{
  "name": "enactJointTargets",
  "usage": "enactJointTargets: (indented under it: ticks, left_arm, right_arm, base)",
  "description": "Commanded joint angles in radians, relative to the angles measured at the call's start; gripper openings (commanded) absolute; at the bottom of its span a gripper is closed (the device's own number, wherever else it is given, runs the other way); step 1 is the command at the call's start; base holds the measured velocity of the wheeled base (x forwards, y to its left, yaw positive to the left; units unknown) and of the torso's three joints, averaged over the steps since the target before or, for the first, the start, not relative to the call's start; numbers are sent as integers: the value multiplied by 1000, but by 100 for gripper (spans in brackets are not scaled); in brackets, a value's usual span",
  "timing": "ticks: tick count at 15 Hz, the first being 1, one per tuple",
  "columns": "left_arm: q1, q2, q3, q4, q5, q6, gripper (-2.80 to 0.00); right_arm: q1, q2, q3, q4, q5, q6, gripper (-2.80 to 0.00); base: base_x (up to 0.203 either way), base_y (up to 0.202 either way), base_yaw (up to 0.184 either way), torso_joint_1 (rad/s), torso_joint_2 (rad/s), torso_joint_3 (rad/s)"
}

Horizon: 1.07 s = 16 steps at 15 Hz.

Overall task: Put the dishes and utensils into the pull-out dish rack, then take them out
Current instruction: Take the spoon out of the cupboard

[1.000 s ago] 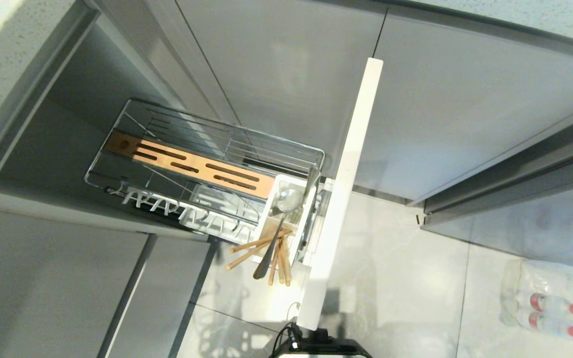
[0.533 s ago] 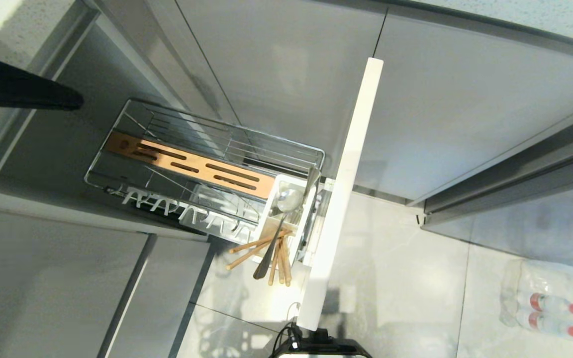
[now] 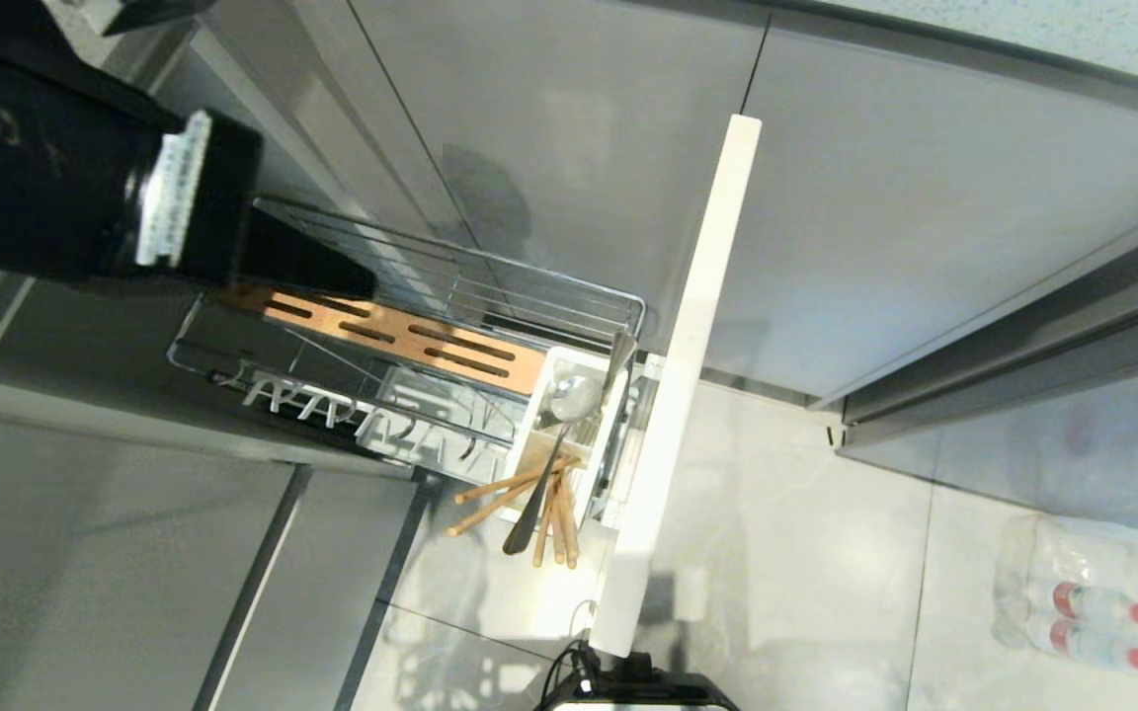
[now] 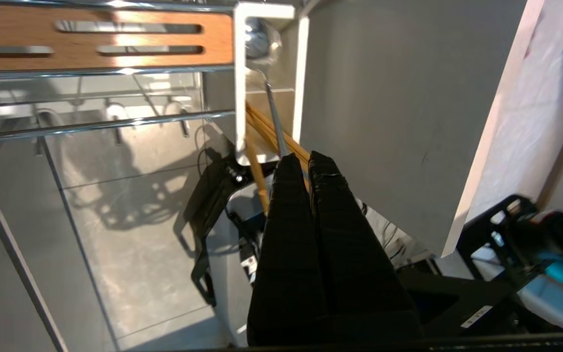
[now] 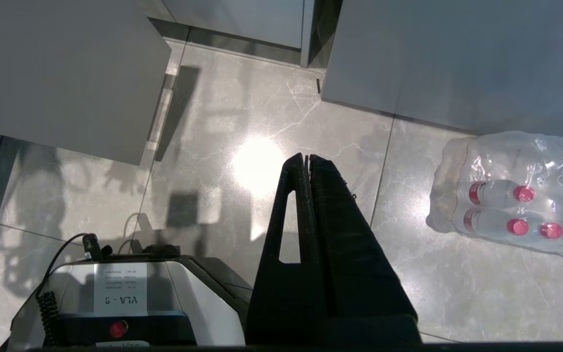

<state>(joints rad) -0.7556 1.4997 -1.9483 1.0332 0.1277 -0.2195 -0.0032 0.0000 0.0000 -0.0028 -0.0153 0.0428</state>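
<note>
Dish rack [image 3: 401, 336] work sits at the utensil stage, by your views. Your left gripper [image 3: 357, 281] hangs over the rack's far end, jaws pressed together on nothing; your right gripper [image 5: 307, 161] is closed too, parked over the floor. Outward, the white caddy [image 3: 569, 434] at the rack's front-panel end holds a spoon [image 3: 554, 444], another metal utensil and several chopsticks [image 3: 520, 499] — count uncertain. No plate or bowl shows — the wire slots stand bare.
</note>
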Motion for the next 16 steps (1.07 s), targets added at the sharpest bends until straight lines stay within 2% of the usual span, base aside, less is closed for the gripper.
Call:
enactJointTargets:
  ticks: [1,3,5,6,8,11,16]
  left_arm:
    - [-85,72,1,7,64,-25,-280]
    - [-129,146,1,34,123,-75,-280]
    - [-135,206,4,54,169,-173,-280]
    - [-132,222,8,65,195,-202,-280]
    - [-130,235,9,86,206,-230,-280]
    - [-127,274,7,115,259,-289,-280]
    - [-100,340,-1,119,239,-314,-280]
  right_arm:
    - [2,1,0,0,0,0,-280]
    - [0,1,0,0,0,0,-280]
    - [1,2,0,0,0,0,-280]
    - [0,0,0,0,0,0,-280]
    - [0,2,0,0,0,0,-280]
    - [0,2,0,0,0,0,-280]
    - [0,2,0,0,0,0,-280]
  base:
    - [0,0,0,0,0,0]
    - [0,0,0,0,0,0]
    - [0,0,0,0,0,0]
    - [0,0,0,0,0,0]
    - [0,0,0,0,0,0]
    - [0,0,0,0,0,0]
    - [0,0,0,0,0,0]
